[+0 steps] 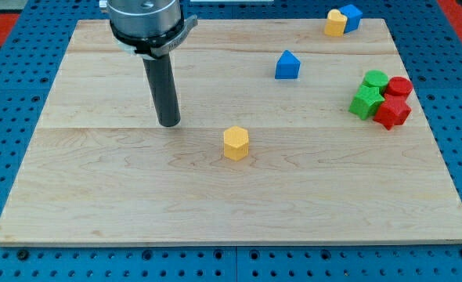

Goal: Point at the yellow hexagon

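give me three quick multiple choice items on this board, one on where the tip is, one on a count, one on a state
1. Where is my tip relative to the yellow hexagon?
A. the view's left of it
B. the view's right of it
C. resting on top of it

2. How many red blocks are on the board?
A. one
B. two
C. four

3. Is my tip touching the yellow hexagon?
A. yes, pressed against it
B. no, bare wood lies between them
C. it is hidden

Answers: 1 A, the rod ends left of and slightly above the hexagon. 2 B, two sit in the cluster at the right edge. 3 B, a clear gap shows.
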Robot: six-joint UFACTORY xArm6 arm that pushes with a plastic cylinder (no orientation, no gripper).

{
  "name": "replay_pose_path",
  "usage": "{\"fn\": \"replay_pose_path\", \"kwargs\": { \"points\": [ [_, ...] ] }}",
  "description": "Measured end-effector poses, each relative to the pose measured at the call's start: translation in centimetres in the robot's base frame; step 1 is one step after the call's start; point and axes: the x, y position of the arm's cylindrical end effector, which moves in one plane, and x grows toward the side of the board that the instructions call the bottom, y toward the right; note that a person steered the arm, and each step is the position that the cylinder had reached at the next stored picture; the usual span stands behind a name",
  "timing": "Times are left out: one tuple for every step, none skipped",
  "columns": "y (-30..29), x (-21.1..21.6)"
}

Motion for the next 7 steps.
{"fn": "replay_pose_path", "kwargs": {
  "points": [
    [0.1,1.9],
    [0.4,3.5],
    [1.4,4.6],
    [2.8,5.5],
    [3.3,6.2],
    [4.6,6.2],
    [6.7,6.1]
  ]
}}
